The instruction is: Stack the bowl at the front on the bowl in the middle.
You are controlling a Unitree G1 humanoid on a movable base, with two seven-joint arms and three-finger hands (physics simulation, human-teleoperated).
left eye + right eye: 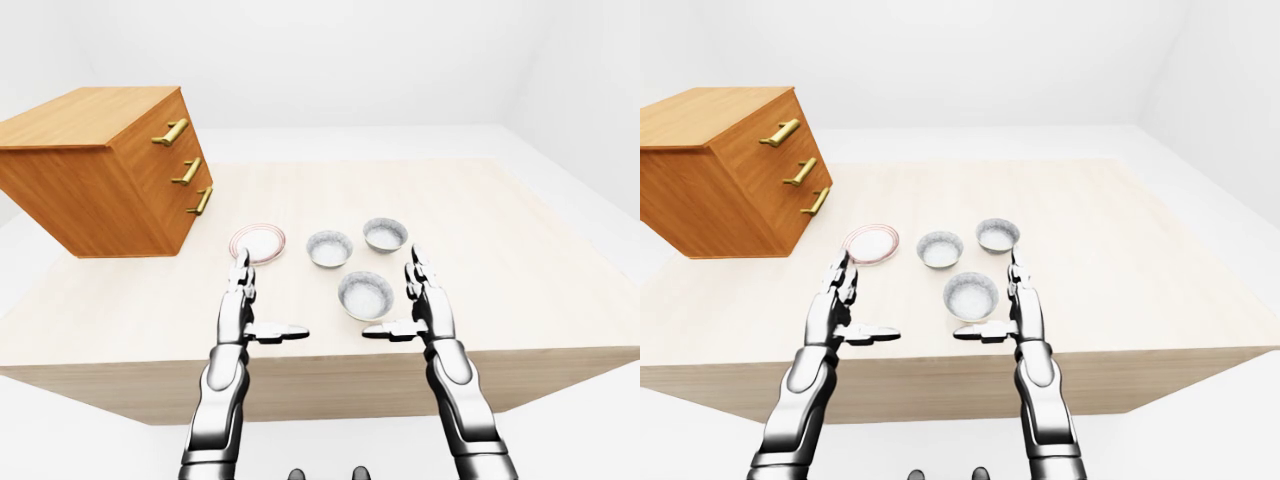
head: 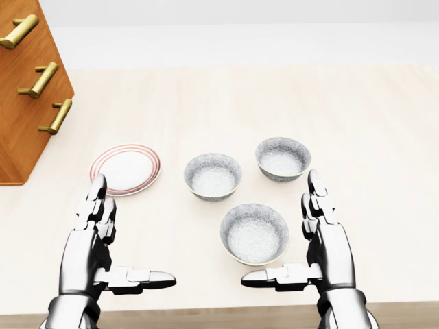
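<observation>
Pale table [image 2: 357, 123], front bowl [image 2: 254, 232] beside right hand [image 2: 322, 240]

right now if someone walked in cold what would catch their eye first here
Probably the two silver hands, left hand and right hand, open and empty low in the head view. Between them stand three grey bowls: the front bowl by the right hand, the middle bowl and the far bowl above it. A red-rimmed plate and a wooden drawer chest sit left.
</observation>
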